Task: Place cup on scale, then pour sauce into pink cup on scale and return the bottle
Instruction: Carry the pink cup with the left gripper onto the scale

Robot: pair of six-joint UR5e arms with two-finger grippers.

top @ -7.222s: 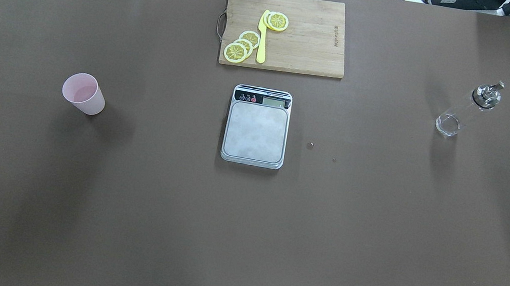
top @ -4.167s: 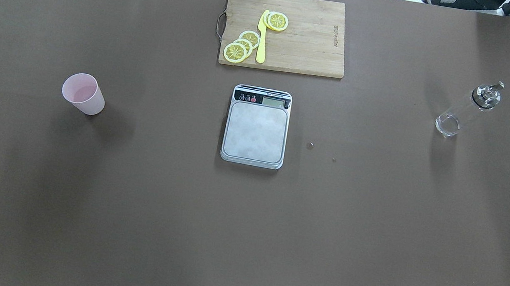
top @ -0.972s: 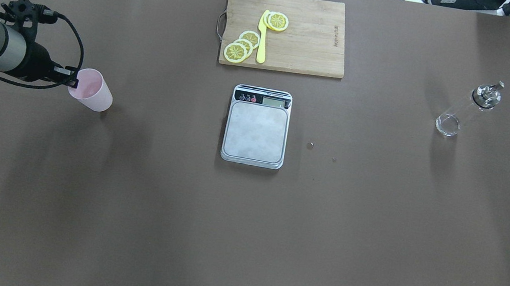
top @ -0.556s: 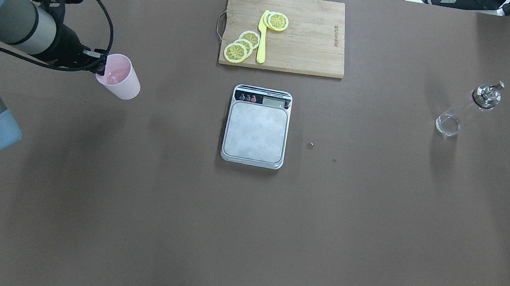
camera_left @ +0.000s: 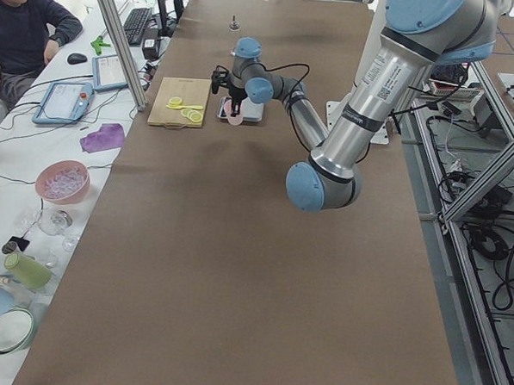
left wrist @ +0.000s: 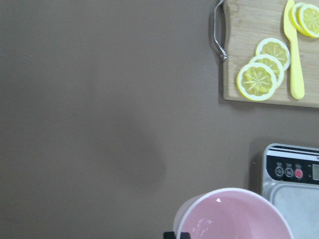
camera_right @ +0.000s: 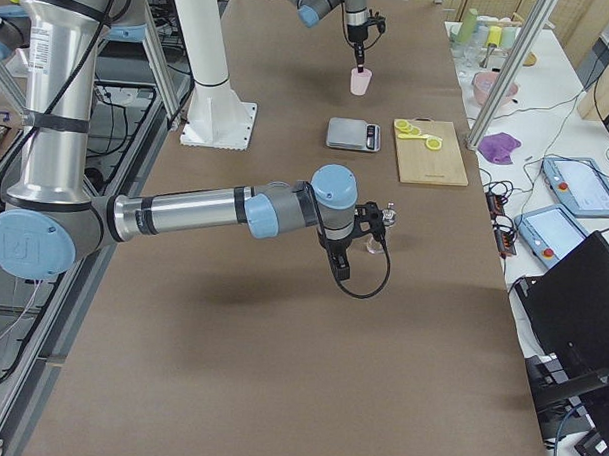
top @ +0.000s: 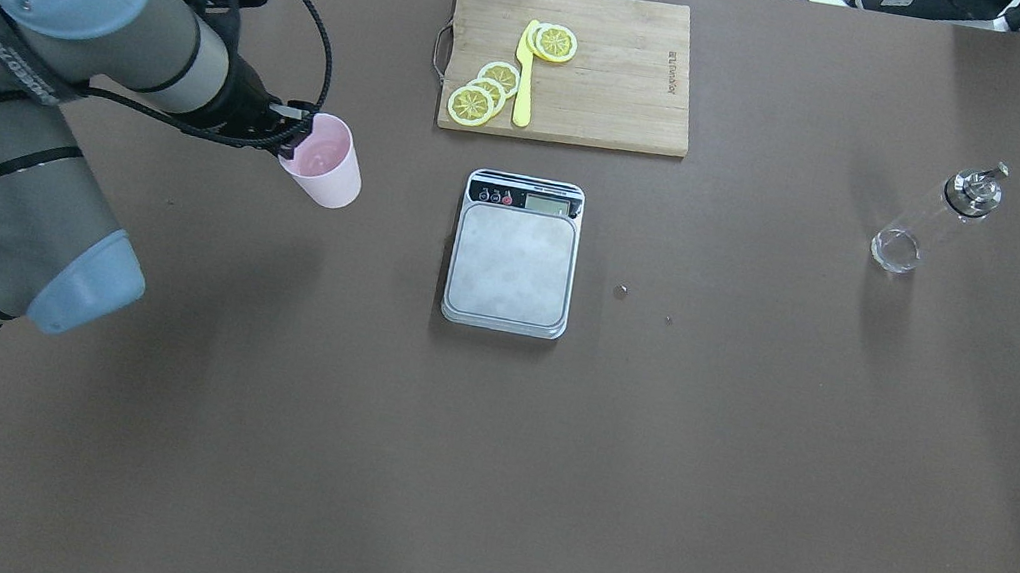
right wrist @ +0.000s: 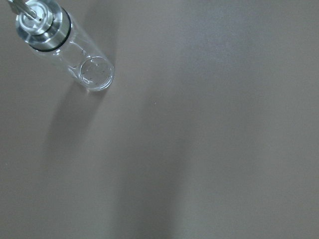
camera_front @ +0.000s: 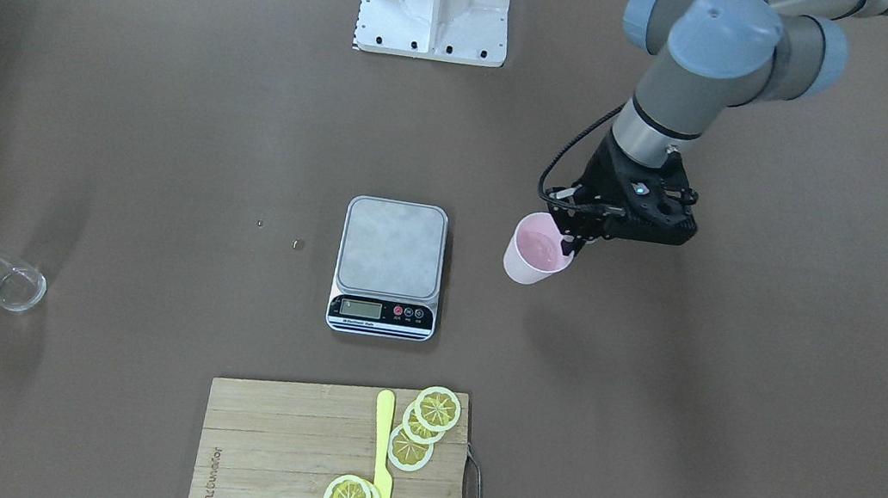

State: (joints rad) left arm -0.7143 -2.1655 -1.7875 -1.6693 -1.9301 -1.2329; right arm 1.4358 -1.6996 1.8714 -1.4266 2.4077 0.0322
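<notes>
Jaws of left gripper point(top: 292, 145) pinch rim of pink cup point(top: 325, 173). Cup hangs over table point(top: 739, 513), near scale point(top: 512, 262), on its left, not on it yet. I guess: step one, carrying cup. Next: go right, set cup flat on scale's grey metal top, let go. Cup smooth plastic, round, thinner at bottom. Bottle point(top: 934, 224) clear glass, shiny cap, far right. Right gripper point(camera_right: 339, 264) near it; jaws, cannot tell.

One pink cup point(top: 323, 163) out there, one scale point(top: 512, 262), one bottle point(top: 934, 224) — singles all round. One wooden cutting board point(top: 622, 81), with five lemon slices point(top: 471, 106) and one yellow knife point(top: 526, 77). Two arms over the table point(top: 482, 474) — left arm point(top: 16, 142), right arm point(camera_right: 185, 214). Two tiny specks point(top: 620, 291) right of the scale.
</notes>
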